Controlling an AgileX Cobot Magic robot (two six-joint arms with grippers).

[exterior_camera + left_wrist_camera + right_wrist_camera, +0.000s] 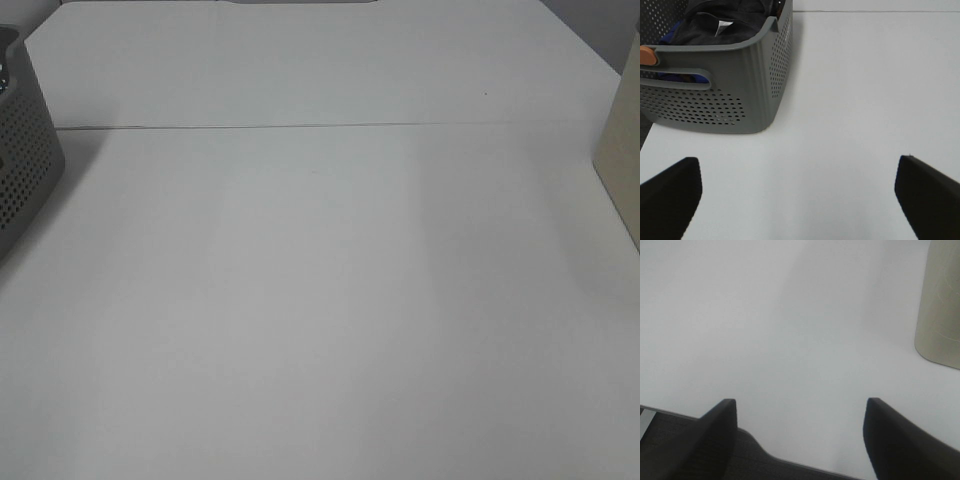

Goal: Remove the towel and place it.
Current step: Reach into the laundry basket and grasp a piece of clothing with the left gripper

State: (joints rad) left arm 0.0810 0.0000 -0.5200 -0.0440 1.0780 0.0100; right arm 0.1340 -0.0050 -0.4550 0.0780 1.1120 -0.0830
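I am looking through the left wrist camera at the left gripper (796, 165), which is hanging released over the white table (320, 300), its two dark fingers standing wide apart with nothing between them. Just beyond it the grey perforated basket (740, 95) is sitting at the left edge of the table. The towel (715, 20) is lying bunched inside that basket, very dark, with a small white label (723, 26) showing on its folds. Some blue cloth (677, 77) is peeking through the basket's handle slot, and an orange piece (647, 55) is sitting on the rim; I cannot tell what it is. On the right wrist camera the right gripper (800, 405) is likewise spread and holding nothing, hovering near the table's front edge. A beige container (942, 305) is standing on the table's right side, well apart from the basket. Neither gripper is touching the towel.
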